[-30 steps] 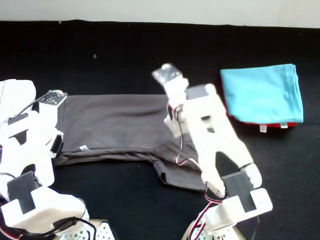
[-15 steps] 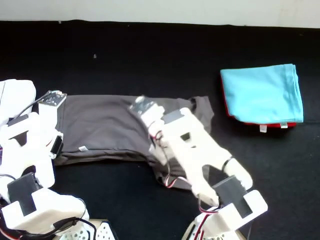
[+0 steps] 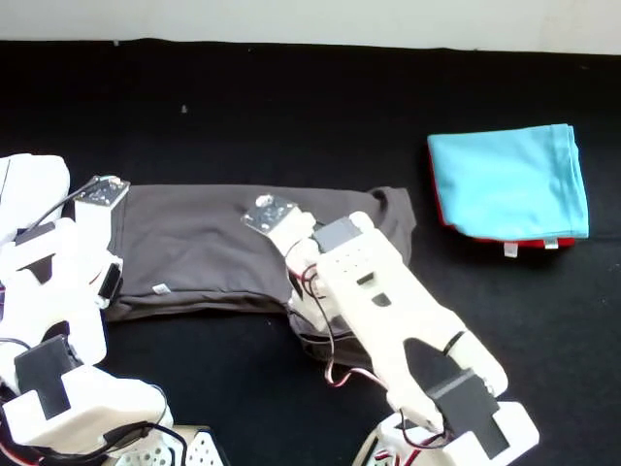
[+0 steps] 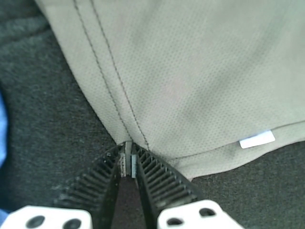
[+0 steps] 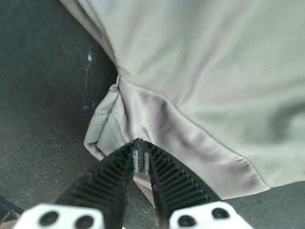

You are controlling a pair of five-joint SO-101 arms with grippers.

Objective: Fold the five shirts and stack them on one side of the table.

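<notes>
Two pinches hold the grey shirt (image 3: pixel 204 243), which lies spread on the black surface (image 3: pixel 291 87); left jaws are closed on its stitched hem, right jaws closed on a bunched sleeve fold, likely to carry one edge over; well apart, a folded blue shirt (image 3: pixel 509 180) tops a red shirt (image 3: pixel 439 206), the stack begun.

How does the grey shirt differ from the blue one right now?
The grey shirt lies stretched out, only partly folded; the blue shirt is a compact folded square. Both the left gripper and right gripper pinch the grey shirt; neither touches the blue shirt. The blue shirt rests on a red shirt; the grey shirt lies directly on the table.
</notes>
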